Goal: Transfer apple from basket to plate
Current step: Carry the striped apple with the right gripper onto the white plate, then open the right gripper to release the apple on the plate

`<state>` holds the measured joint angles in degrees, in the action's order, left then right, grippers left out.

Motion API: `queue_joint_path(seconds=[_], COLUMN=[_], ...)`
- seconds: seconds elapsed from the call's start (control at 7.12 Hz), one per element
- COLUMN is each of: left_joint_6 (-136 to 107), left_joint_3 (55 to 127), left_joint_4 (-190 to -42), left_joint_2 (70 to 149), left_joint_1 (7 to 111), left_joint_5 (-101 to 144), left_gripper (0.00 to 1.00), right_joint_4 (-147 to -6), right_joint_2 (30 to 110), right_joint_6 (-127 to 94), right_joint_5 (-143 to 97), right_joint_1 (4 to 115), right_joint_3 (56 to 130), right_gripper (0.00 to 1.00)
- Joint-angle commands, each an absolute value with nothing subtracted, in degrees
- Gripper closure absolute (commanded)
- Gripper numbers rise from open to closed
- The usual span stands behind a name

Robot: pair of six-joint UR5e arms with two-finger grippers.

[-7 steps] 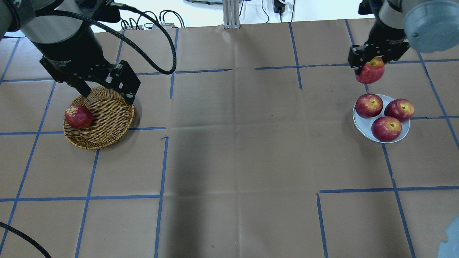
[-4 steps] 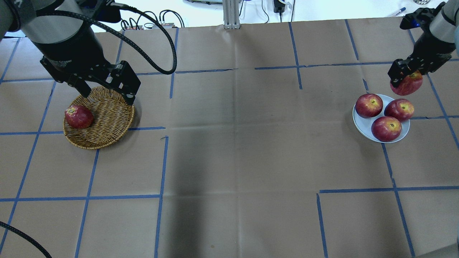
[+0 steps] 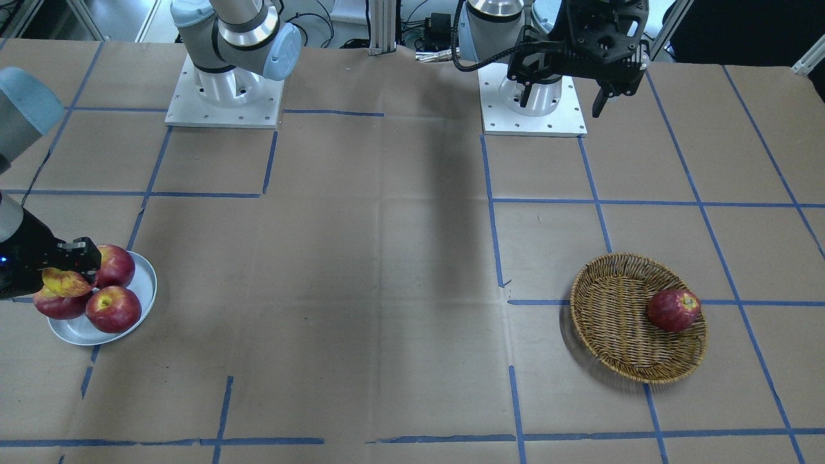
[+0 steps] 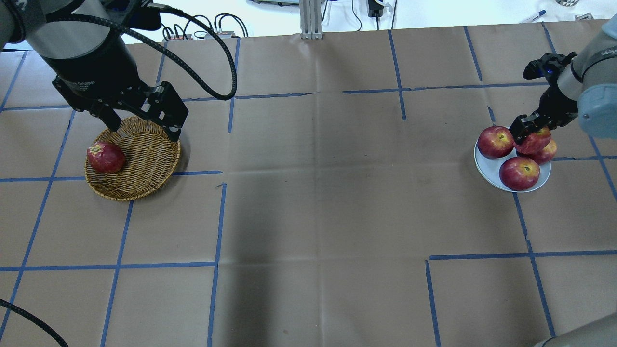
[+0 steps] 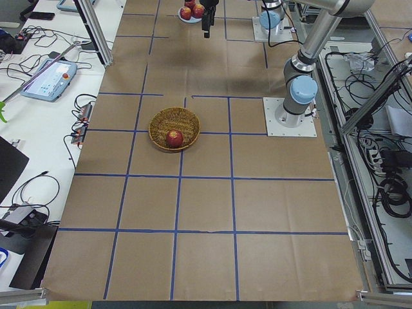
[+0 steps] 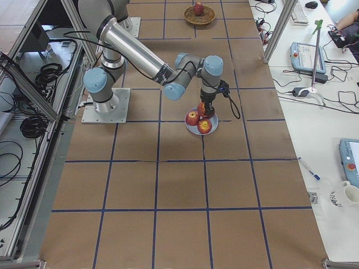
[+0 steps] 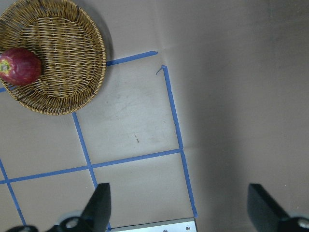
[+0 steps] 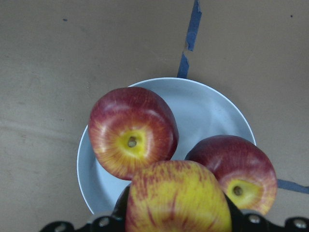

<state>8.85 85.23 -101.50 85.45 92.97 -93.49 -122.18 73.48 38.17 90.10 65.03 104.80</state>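
Note:
The yellow, red-streaked apple (image 8: 178,198) is held in my right gripper (image 4: 529,135), which is shut on it just above the pale plate (image 4: 487,168). In the front view the apple (image 3: 64,282) hangs over the plate (image 3: 145,283). Three dark red apples (image 4: 495,142) lie on the plate; the held apple partly hides one of them. The wicker basket (image 4: 144,159) stands at the left with one dark red apple (image 4: 105,156) in it. My left gripper (image 4: 142,126) is open and empty, high above the table beside the basket.
Blue tape lines cross the brown paper table cover. The arm bases (image 3: 222,96) stand at the robot's side of the table. The left wrist view shows the basket (image 7: 63,43) to its upper left.
My right gripper has carried the yellow apple from beyond the plate to right over it and come lower. The left arm has not moved.

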Motion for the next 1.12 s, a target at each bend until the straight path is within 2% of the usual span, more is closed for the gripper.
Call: queue_joint_path(seconds=[0.0,0.14,0.28,0.56,0.98], left_joint_6=[9.31,9.32,9.32,9.32,9.23], left_joint_3=[85.17,85.08,85.17,85.08,85.08], left_joint_4=[-101.51,-101.51,-101.51,-101.51,-101.51], left_joint_2=[85.43,85.34,85.25,85.25,85.34], left_joint_1=[92.9,92.9,92.99,92.99,92.99], left_joint_5=[-93.51,-93.52,-93.52,-93.52,-93.43], left_gripper=[0.01,0.01,0.01,0.01,0.01], right_joint_4=[-123.22,-123.31,-123.22,-122.52,-119.91], right_joint_2=[72.86,72.69,72.69,74.08,81.54], right_joint_6=[38.41,38.32,38.23,37.71,35.35], right_joint_5=[90.61,90.62,90.53,90.53,88.08], right_joint_1=[64.78,64.78,64.78,64.86,67.83], right_joint_3=[105.47,105.47,105.29,104.5,104.24], right_gripper=[0.42,0.4,0.0,0.0,0.0])
